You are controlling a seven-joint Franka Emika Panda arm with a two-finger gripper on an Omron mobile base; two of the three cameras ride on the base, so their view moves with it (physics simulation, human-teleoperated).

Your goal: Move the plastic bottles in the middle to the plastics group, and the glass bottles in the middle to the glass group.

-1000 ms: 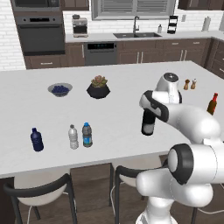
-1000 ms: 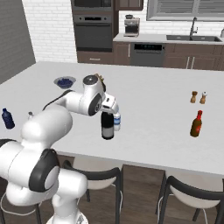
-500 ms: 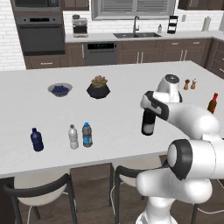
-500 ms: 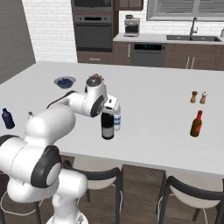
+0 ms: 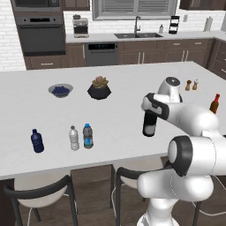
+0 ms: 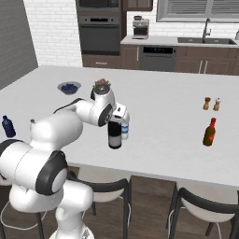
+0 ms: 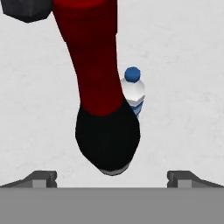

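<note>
While my pincer (image 7: 112, 178) stands wide open, gripping nothing, over one dark glass bottle (image 5: 149, 124) right of centre, I count one blue-capped water bottle (image 7: 133, 89) beside it. Three bottles (image 5: 73, 137) stand lower left on the counter (image 5: 123, 84).

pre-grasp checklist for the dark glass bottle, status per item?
1. Gripper open: ok, fingertips stand wide apart at the bottom of the hand view.
2. Dark glass bottle upright on the counter: ok in both base views.
3. Bottle between the fingers: cannot tell; in the hand view it sits centred between the tips, but contact is not visible.
4. Neighbour clearance: not ok, the water bottle with blue label stands right beside the dark bottle and could be knocked.
5. Destination: ok, the red-brown bottle stands upright with bare counter around it.
6. Salt and pepper shakers apart from the red-brown bottle: ok.
</note>
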